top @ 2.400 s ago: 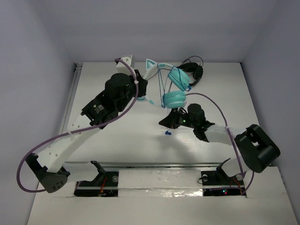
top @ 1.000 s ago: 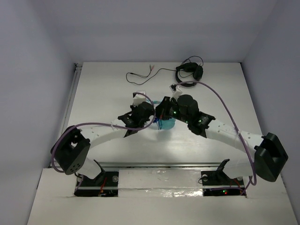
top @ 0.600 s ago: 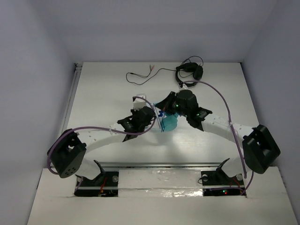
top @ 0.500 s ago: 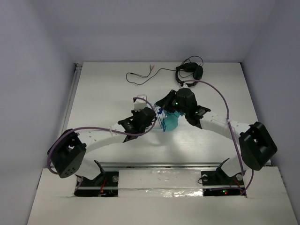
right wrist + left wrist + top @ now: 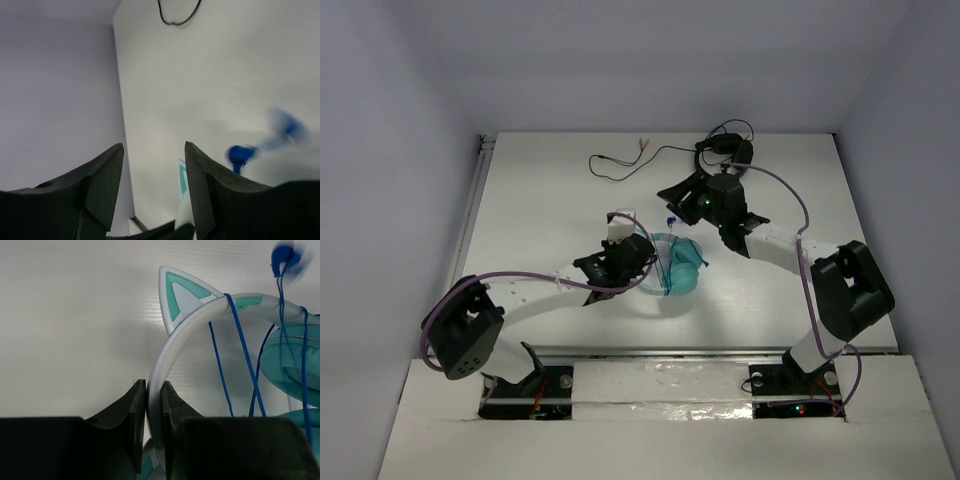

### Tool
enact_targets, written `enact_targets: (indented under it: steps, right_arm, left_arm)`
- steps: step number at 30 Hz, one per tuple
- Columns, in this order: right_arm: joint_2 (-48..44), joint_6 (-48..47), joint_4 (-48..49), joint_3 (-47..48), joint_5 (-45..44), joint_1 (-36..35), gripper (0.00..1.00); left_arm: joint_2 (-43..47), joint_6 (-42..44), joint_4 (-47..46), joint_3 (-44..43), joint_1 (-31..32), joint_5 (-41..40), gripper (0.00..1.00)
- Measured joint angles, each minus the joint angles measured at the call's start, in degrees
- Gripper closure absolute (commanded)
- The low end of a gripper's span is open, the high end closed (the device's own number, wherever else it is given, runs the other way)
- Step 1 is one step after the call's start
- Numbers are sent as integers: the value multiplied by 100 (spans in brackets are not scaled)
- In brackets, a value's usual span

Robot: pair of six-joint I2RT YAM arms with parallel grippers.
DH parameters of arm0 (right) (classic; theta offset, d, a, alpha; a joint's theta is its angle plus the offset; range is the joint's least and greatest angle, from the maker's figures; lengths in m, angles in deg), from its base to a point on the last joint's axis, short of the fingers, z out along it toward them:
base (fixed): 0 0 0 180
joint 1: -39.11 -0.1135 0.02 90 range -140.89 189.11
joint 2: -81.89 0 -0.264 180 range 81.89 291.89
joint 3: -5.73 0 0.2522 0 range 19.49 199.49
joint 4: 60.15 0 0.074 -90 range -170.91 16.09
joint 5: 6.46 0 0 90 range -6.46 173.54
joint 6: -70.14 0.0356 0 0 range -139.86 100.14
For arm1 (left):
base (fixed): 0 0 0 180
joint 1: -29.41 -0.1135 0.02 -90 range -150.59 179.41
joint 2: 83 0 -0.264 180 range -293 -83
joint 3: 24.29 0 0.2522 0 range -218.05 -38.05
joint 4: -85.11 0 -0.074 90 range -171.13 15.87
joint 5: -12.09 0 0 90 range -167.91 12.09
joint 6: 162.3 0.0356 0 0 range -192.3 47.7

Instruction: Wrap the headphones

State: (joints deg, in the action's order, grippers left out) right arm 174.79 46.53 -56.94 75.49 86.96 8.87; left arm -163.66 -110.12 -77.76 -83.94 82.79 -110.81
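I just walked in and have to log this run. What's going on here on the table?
The left end effector is shut on the pale headband of the teal headphones at mid-table, whose blue cable is looped several times over the band and cups. The right end effector is open and holds nothing; the cable's blue plug shows blurred just beyond its fingers. Black headphones lie at the far edge.

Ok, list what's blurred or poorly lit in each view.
Right wrist: the blue plug is motion-blurred, and the right fingers are dark silhouettes. Left wrist: the headband is sharp, the plug at top right is blurred, and the left fingers are black and featureless. Top external: even light, soft shadows, glare on the shiny strip.
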Motion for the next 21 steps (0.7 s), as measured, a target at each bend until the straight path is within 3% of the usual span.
enact_targets:
  steps: [10,14,15,16,21]
  right_arm:
    - [28,24,170,138,240,317,43]
    - [-140,-245,131,94,236,317,52]
    - [-258,-339,120,63,208,317,63]
    - [-404,-468,85,31,162,317,67]
    - [-1510,-1027,-256,-170,-282,315,71]
  left_arm:
    - [72,2,208,0,52,142,100]
    - [94,11,197,0,52,140,100]
    - [94,26,197,0,52,140,100]
    - [94,37,197,2,52,138,100]
    - [94,201,-24,35,52,94,100]
